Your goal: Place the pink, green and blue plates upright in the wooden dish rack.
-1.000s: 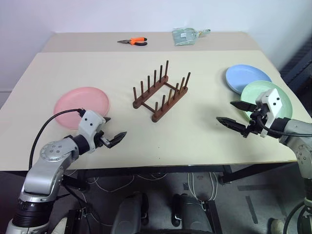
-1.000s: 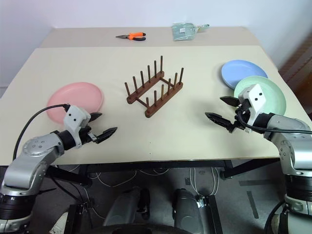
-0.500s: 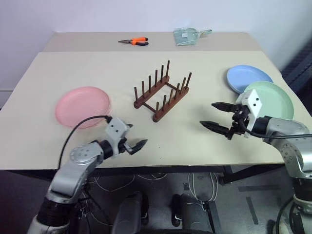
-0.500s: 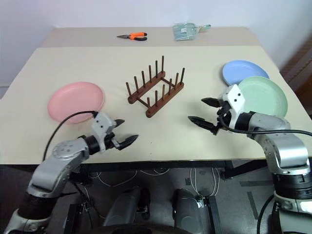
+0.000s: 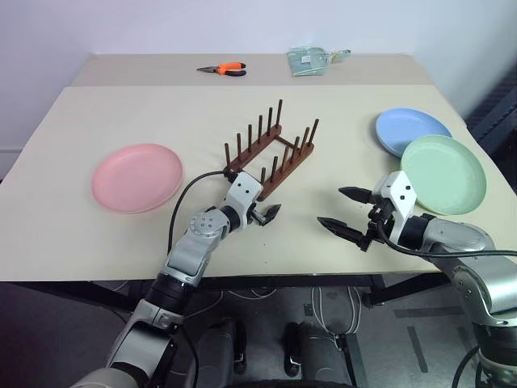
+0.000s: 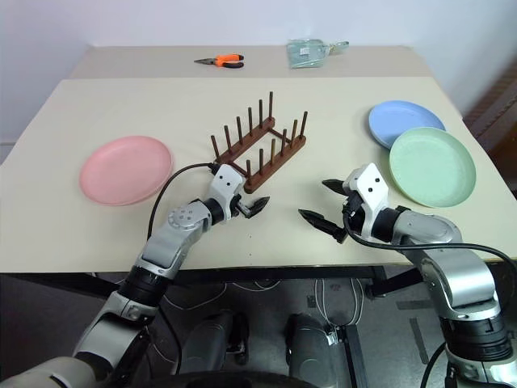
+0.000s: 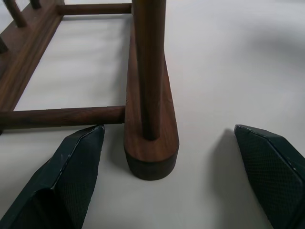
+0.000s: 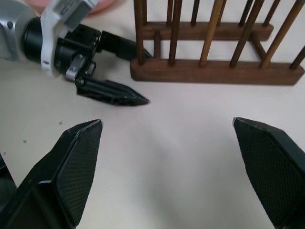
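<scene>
Centrally on the beige tabletop (image 5: 97, 113) stands the small dark brown wooden dish rack (image 5: 269, 160), its two peg rails running diagonally, no plate in it. Left gripper (image 6: 249, 208) sits at the rack's near end, its two black fingers apart and straddling the rounded end of one rail with its end peg; from the left wrist view the rail end (image 7: 151, 157) lies between the fingers (image 7: 76, 167), not gripped. Right gripper (image 6: 327, 206) hovers low over bare table just right of the left one, fingers spread wide, empty, pointing towards the rack. Round pink plate (image 5: 136, 177) lies flat well to the rack's left. Round blue plate (image 5: 408, 129) and round green plate (image 5: 443, 174) lie flat at the right, green overlapping blue's near edge. Orange-handled pliers (image 5: 221, 69) and a pale green packet (image 5: 307, 60) rest at the far edge
</scene>
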You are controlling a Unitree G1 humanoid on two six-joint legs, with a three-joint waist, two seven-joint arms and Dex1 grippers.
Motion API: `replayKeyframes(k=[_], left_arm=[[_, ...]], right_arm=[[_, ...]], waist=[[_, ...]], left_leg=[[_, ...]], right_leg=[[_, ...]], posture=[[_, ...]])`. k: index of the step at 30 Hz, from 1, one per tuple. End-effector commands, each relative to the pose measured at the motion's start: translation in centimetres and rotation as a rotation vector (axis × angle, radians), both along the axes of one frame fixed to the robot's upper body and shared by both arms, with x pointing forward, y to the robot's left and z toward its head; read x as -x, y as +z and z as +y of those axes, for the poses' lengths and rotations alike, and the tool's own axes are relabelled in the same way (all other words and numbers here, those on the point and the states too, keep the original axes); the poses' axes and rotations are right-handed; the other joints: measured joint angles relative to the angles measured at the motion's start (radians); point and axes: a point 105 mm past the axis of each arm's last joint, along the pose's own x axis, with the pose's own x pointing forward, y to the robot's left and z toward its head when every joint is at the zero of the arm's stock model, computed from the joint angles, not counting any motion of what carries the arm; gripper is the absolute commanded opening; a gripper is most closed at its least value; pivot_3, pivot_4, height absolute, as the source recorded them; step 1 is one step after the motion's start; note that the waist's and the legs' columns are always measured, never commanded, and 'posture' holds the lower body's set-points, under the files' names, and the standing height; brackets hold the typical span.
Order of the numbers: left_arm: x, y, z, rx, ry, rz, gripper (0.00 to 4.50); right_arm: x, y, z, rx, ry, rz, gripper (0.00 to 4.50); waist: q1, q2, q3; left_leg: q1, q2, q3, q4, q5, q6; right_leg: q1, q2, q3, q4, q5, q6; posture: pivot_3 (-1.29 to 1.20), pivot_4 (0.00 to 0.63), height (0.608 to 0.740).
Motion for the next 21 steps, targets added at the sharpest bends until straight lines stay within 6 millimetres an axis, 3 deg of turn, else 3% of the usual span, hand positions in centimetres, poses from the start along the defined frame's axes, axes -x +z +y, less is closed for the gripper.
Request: replayKeyframes(k=[1,5,6,12,17,19,21], left_arm=[[0.2,-0.3,-0.2,-0.005,-0.033,0.004,3.13],[0.9,-0.3,0.2,-0.025,-0.101,-0.01,1.06],[1.5,-0.1,0.1,-0.03,-0.163,-0.024,0.79],[3.8,1.2,0.1,-0.052,-0.467,-0.001,0.75],[3.6,0.7,1.0,-0.164,-0.567,-0.029,0.75],[2.2,0.0,2.1,-0.203,-0.505,-0.009,0.75],[1.0,-0.5,3.3,-0.218,-0.431,0.0,1.78]], right_arm=[[0.3,1.2,0.0,0.008,-0.003,-0.069,4.5],[0.4,1.0,-0.4,0.018,-0.017,-0.074,4.5],[0.4,1.0,-0.7,0.026,-0.023,-0.075,4.5],[0.4,1.0,-2.7,0.071,-0.073,-0.083,4.5],[0.4,1.0,-3.5,0.085,-0.093,-0.09,4.5],[0.4,0.9,-3.5,0.086,-0.095,-0.092,4.5],[0.4,0.8,-3.5,0.088,-0.095,-0.094,4.5]], waist=[[0.0,0.0,0.0],[-0.001,0.0,0.0],[-0.001,0.0,0.0],[0.0,0.0,0.0],[-0.001,0.0,0.0],[-0.001,0.0,0.0],[-0.001,0.0,0.0]], left_leg=[[0.0,0.0,0.0,0.001,0.0,0.0],[0.0,0.0,-0.001,0.001,-0.001,0.001],[0.0,0.0,-0.001,0.001,-0.001,0.001],[-0.001,0.0,-0.001,0.002,-0.001,0.001],[-0.001,0.0,-0.001,0.002,-0.001,0.001],[-0.001,0.0,-0.001,0.002,-0.001,0.001],[-0.001,0.0,-0.001,0.003,-0.001,0.001]], right_leg=[[0.0,0.0,0.0,0.0,0.0,0.0],[0.0,0.0,0.0,0.0,0.0,0.0],[0.0,0.0,0.0,0.0,0.0,0.0],[0.0,-0.001,-0.001,0.0,0.0,0.0],[0.0,-0.001,-0.001,-0.001,0.0,0.0],[0.0,-0.001,-0.001,0.0,0.0,0.0],[0.0,-0.001,-0.001,0.0,0.0,0.0]], posture=[[0.0,0.15,0.74],[0.0,0.15,0.74],[0.0,0.15,0.74],[0.0,0.15,0.74],[0.0,0.15,0.74],[0.0,0.15,0.74],[0.0,0.15,0.74]])
